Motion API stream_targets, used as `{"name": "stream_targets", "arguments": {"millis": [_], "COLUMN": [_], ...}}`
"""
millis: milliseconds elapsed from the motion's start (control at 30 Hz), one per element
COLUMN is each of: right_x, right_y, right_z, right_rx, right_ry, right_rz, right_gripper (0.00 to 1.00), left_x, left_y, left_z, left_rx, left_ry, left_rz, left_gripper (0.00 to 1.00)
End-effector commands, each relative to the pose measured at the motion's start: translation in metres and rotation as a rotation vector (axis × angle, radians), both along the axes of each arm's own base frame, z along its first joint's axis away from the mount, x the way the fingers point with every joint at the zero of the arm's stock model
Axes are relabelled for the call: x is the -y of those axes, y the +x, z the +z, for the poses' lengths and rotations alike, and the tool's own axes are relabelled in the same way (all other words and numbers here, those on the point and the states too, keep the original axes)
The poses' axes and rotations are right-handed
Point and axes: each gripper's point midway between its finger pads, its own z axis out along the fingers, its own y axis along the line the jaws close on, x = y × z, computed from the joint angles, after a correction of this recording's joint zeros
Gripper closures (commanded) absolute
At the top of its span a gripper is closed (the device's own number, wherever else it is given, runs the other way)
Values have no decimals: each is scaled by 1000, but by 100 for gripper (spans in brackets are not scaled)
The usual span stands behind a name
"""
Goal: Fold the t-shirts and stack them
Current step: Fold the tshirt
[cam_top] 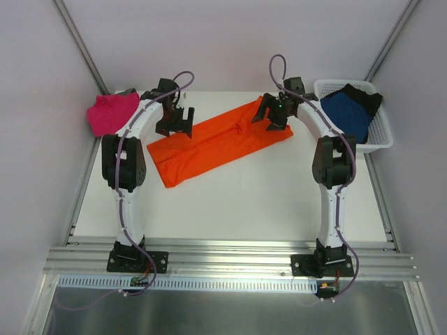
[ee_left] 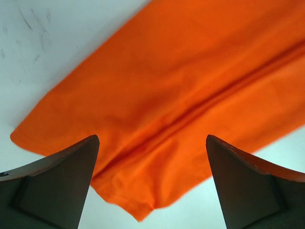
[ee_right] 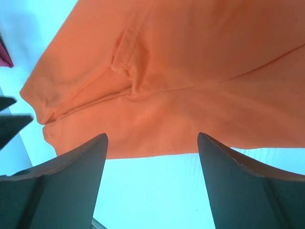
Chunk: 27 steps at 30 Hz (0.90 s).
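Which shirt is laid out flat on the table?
The orange t-shirt, stretched out long; the pink t-shirt is folded up, the blue t-shirt sits in the basket.

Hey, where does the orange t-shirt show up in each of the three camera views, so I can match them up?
Top external: the orange t-shirt lies as a diagonal strip at the far centre of the white table.
Left wrist: the shirt fills the upper and middle frame, with one corner at bottom centre.
Right wrist: the shirt fills the upper two-thirds.
Shared landmark: the lengthwise crease down the shirt's middle.
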Motion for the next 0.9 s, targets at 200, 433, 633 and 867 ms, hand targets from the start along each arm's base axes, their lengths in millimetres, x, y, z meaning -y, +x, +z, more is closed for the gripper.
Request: {"name": "stream_targets", "arguments": {"millis": [200,433,633,867], "right_x": [-29,-36,-42,-48], "right_y": [-10,-13,-11,1], "right_z": [-12,-34,-50,-59], "right_rx": [-4,-33,-57,-55], "right_ry": [-20,-54,-50,-38], "right_rz": [67,81,77,73], "right_gripper": [20,19,19,19], "left_x": [-46,-51,-46,-45], "left_y": [35,22,-4,-34], "left_z": [-36,-54,-66,-79], "left_rx": [-44,-109,-180,-260], "left_ry": [25,-4,-32,-39], "left_rz": [84,100,91,84], "left_gripper": [4,5,6,7]}}
